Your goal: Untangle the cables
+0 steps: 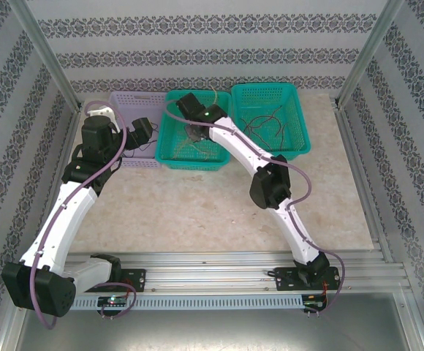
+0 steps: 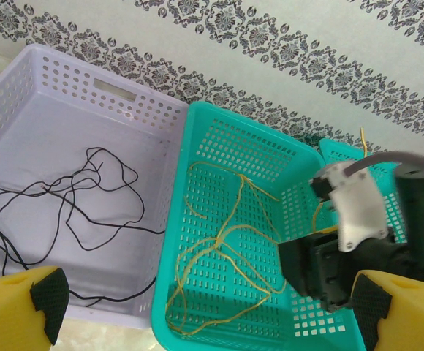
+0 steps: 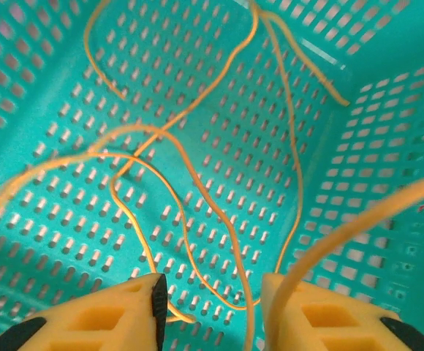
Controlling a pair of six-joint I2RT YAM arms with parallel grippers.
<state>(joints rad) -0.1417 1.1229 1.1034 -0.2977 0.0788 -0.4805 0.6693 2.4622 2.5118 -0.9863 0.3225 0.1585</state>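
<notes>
Cables lie in three baskets standing side by side at the far end of the surface. On the left, a black cable sprawls in loose loops on the floor of the lilac basket. The left gripper hangs at that basket's near right corner, its jaws spread wide with nothing between them. Next along, the middle teal basket holds a yellow cable, winding across its perforated floor. The right gripper is about at rim height over this basket, jaws partly apart; yellow strands pass through the gap, and none looks pinched. Furthest right, the right teal basket holds dark cables in a loose scatter.
</notes>
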